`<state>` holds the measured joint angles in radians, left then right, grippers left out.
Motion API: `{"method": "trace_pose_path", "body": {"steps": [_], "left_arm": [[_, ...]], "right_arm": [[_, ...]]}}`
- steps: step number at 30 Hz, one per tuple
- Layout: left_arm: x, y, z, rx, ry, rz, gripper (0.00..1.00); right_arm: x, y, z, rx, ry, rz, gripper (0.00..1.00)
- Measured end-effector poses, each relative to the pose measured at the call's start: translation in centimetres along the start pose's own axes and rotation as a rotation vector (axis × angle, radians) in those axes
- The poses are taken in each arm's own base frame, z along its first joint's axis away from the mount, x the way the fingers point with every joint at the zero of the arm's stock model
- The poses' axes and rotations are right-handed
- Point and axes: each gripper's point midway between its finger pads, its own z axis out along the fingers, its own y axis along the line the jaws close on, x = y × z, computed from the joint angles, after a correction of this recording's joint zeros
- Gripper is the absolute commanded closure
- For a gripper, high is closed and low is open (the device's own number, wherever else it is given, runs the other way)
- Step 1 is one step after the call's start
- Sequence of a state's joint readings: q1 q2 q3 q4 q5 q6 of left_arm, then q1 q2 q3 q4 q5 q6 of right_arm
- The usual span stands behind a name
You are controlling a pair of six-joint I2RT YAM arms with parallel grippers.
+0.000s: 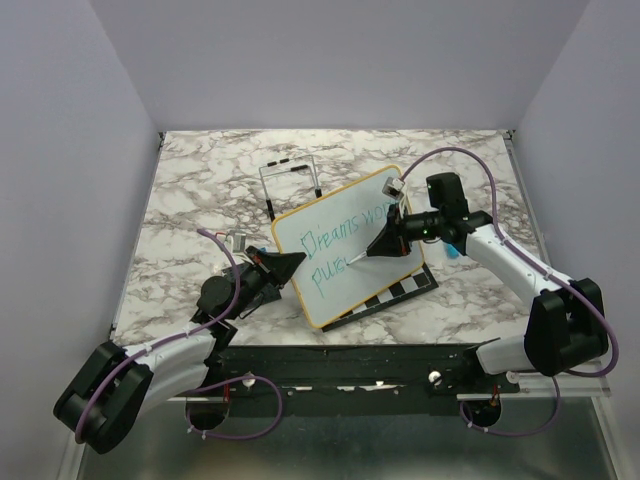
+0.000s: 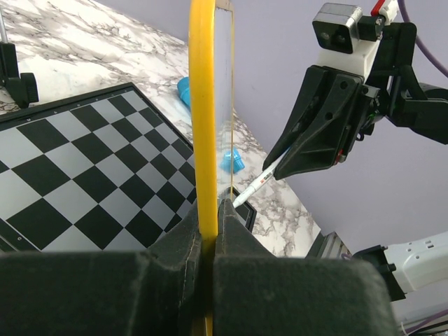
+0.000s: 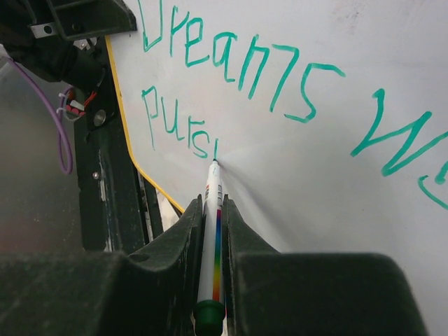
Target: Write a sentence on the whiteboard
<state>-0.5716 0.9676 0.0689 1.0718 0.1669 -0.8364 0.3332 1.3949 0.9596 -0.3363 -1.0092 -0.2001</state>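
The whiteboard [image 1: 345, 250], white with a yellow frame, stands tilted over the chessboard [image 1: 395, 295]. My left gripper [image 1: 295, 262] is shut on its left edge; in the left wrist view the yellow frame [image 2: 203, 105] runs up from between the jaws of the left gripper [image 2: 208, 210]. My right gripper [image 3: 212, 203] is shut on a white marker [image 3: 213, 231] with a rainbow stripe, its tip touching the board. The sentence [image 3: 245, 66] in teal reads "Dreams wo" on top and "purs" plus one fresh stroke below. In the top view the right gripper [image 1: 372, 250] is at the board's middle.
A black-and-white chessboard [image 2: 77, 175] lies flat under the whiteboard. Two blue caps [image 2: 231, 161] rest on the marble table beyond it. A thin black wire stand [image 1: 290, 185] sits behind the board. A teal object [image 1: 452, 252] lies by the right arm.
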Motion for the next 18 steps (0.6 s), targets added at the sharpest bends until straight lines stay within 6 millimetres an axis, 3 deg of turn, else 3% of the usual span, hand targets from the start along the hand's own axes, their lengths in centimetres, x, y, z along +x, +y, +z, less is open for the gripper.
{"method": "trace_pose_path", "body": {"steps": [18], "left_arm": [[-0.01,-0.01,0.00,0.001,-0.001,0.000,1.00]], "right_arm": [[-0.27,-0.50,-0.70,0.045,-0.006,-0.014,0.99]]}}
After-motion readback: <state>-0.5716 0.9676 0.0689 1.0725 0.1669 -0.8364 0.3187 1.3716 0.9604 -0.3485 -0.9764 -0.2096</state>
